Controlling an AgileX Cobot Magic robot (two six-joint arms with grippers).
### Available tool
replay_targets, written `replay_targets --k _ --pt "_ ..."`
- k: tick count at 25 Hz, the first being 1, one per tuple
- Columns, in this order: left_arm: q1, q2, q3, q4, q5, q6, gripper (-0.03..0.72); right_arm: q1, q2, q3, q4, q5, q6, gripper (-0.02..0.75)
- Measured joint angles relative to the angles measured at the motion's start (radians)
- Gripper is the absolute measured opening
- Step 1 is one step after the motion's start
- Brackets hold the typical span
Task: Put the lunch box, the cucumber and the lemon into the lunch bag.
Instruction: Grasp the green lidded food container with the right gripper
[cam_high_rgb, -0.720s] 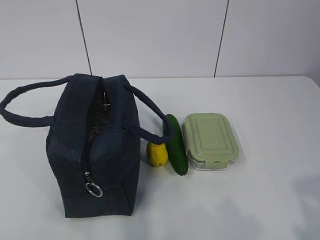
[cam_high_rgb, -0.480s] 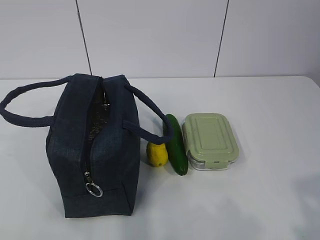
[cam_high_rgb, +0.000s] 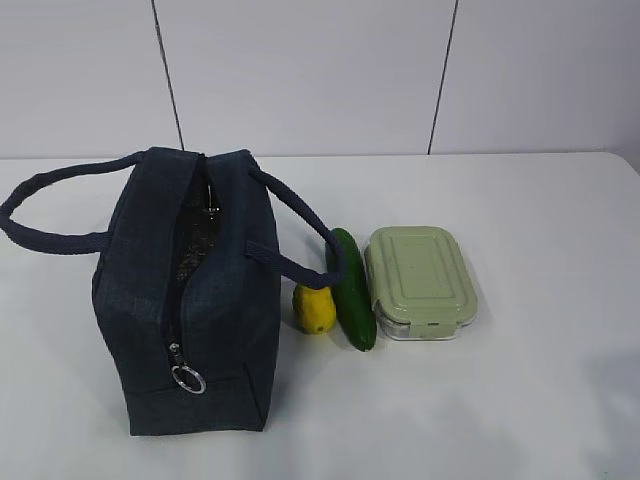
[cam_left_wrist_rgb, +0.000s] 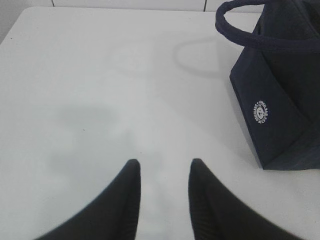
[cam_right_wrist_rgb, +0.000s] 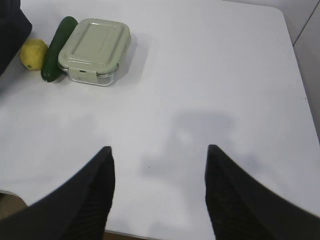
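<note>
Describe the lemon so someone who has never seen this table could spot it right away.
Find the big dark navy lunch bag standing on the white table. Just to its right lie three things in a row; the lemon is the one nearest the bag, beside the cucumber. It is the only yellow thing and the smallest.

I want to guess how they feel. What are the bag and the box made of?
The lunch bag looks like matte, dark navy woven fabric, with a shiny metal-looking zipper ring. The lunch box seems to be clear glass or plastic below, you can see through it, under a smooth pale green, probably plastic lid.
</note>
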Motion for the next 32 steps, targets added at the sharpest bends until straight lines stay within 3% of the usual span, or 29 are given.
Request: replay_targets --k 24,32 --pt "0.000 0.000 0.000 -0.002 0.000 0.000 0.234 0.000 0.000 0.000 0.002 0.000 0.000 0.421" --pt "0.000 0.000 0.000 -0.002 0.000 0.000 0.251 0.000 0.129 -0.002 0.110 -0.046 0.000 0.463"
